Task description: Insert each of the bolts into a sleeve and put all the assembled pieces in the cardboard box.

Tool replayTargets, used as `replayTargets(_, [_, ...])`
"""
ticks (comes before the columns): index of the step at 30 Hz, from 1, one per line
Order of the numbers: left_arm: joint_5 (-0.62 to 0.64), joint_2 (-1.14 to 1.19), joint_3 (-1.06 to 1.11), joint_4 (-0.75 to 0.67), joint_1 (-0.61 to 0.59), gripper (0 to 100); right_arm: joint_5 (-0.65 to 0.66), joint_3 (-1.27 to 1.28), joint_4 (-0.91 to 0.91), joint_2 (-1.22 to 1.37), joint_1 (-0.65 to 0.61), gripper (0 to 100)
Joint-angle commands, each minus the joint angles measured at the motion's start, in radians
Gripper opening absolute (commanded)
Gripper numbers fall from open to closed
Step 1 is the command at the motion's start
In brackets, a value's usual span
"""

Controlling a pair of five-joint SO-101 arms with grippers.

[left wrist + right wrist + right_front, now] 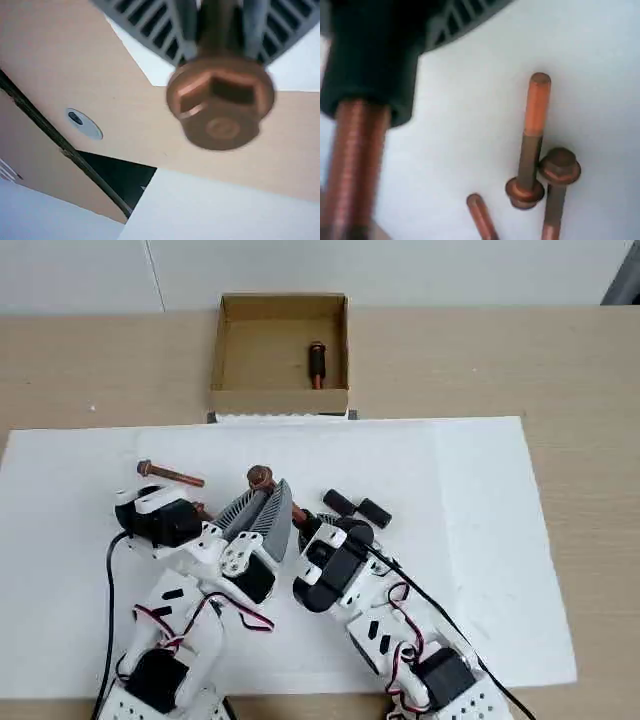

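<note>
On the white sheet (pixel 480 540), cardboard box (pixel 215 350) at twelve o'clock, the left gripper (pixel 268 495) pinches a stiff, slick-looking bolt (pixel 220 100) below its head (likely the surest hold); the right gripper (pixel 305 525) clamps the sleeve (pixel 370 60)

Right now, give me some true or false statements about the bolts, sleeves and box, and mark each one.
1. The cardboard box holds one assembled piece. True.
2. The left gripper is empty. False: it is shut on a bolt.
3. Two loose sleeves lie on the white sheet. True.
4. Every bolt already sits in a sleeve. False: a bare bolt lies on the sheet.
5. The right gripper holds a wrench. False: it holds a black sleeve.
</note>
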Motion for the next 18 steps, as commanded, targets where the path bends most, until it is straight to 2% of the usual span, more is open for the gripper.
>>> replayTargets(1, [0.006, -0.014, -0.001, 0.003, -0.002, 0, 0.011, -0.098, -0.028, -0.008, -0.007, 0.2])
replayTargets(9, [0.006, -0.014, 0.015, 0.008, 0.017, 0, 0.011, -0.109, -0.028, -0.008, -0.01, 0.2])
replayTargets(14, [0.006, -0.014, 0.01, 0.13, 0.107, 0, 0.011, -0.109, -0.028, -0.008, -0.01, 0.2])
replayTargets(18, [0.005, -0.014, 0.008, 0.195, 0.11, 1, 0.011, -0.109, -0.028, -0.008, -0.007, 0.2])
